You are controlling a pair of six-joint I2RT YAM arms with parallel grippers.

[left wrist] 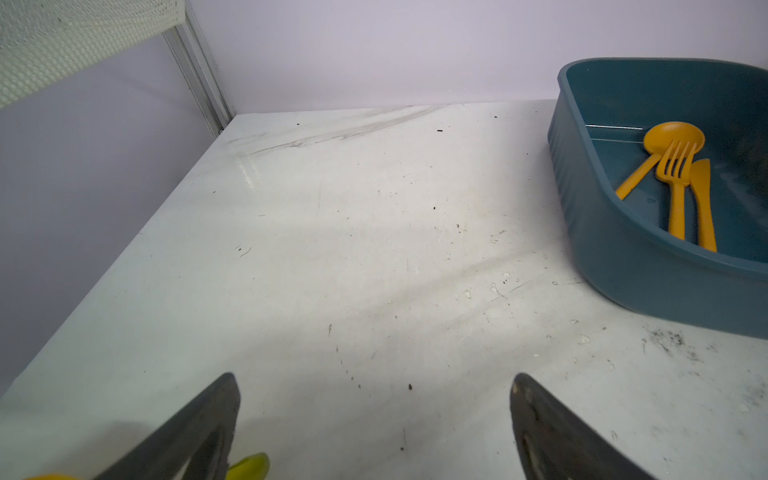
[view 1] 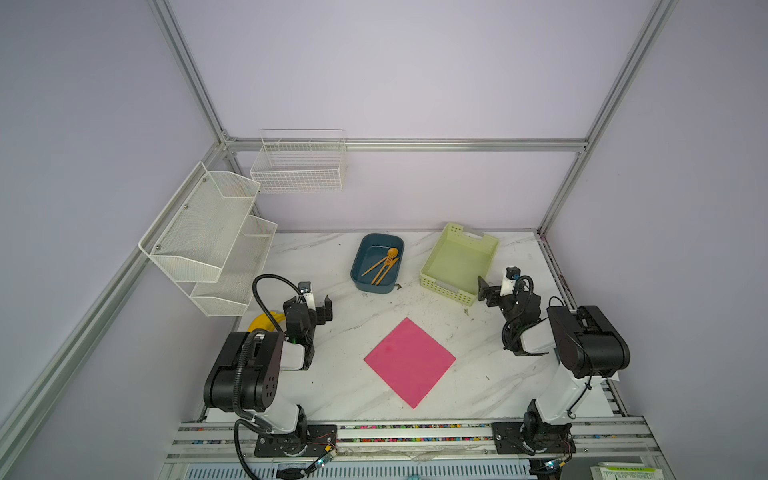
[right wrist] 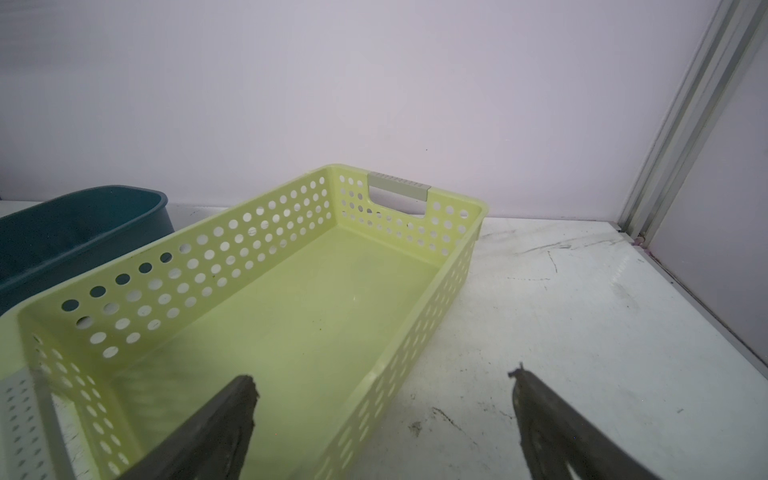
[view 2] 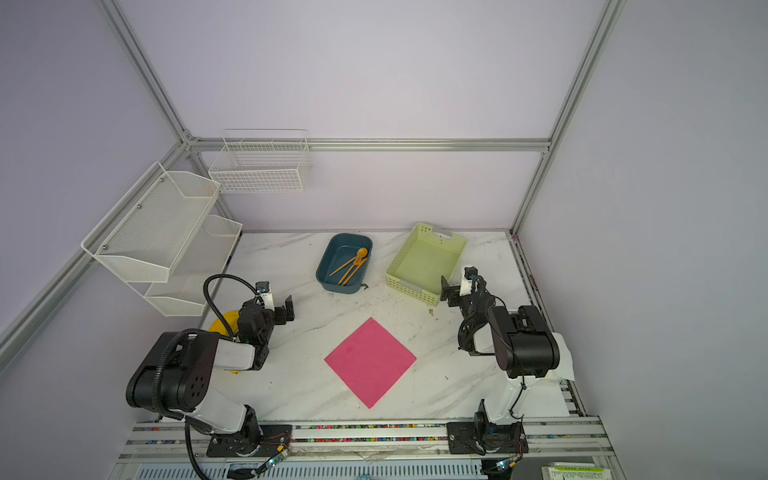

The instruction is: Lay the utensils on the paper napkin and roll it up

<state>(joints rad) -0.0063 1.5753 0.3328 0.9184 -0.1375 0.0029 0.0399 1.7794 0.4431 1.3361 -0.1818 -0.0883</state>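
Nothing has been picked up yet, so I'd say the job is at its very first step: fetching the utensils [view 1: 383, 266]. All three lie in the blue tub [left wrist: 623, 266], which stands ahead of the left tool [left wrist: 376, 378] and off toward the other arm's side, well apart from its tips. The left tool is spread wide, with only bare worktop [view 1: 353, 386] between its fingers.

The right tool [right wrist: 383, 376] is spread just as wide and holds nothing. It hangs at the near corner of the empty green basket [right wrist: 208, 257], one finger over the basket floor and the other over the worktop outside it.

The paper napkin [view 1: 409, 361] lies flat, turned like a diamond. It sits behind both tools and between them, nearer the arm bases, with nothing on it. A banana [view 1: 262, 322] sits half hidden under the left arm, just behind that tool.

In the left wrist view the fork [left wrist: 677, 174] lies with its tines over the bowl of the spoon [left wrist: 673, 137]. The knife [left wrist: 702, 199] lies close alongside the fork, and the spoon's handle splays off to the side.

By my reckoning the next move calls for one tool to reach forward over the tub's rim and come down inside. It would have to pinch a slim handle lying flat on the tub floor. The spoon handle looks the easiest to get at, since it stands clear of the rest. The fork and knife lie so close together that a pinch on one could drag the other. The tub wall also leaves little room for wide-spread fingers. After that comes the carry back to the napkin.
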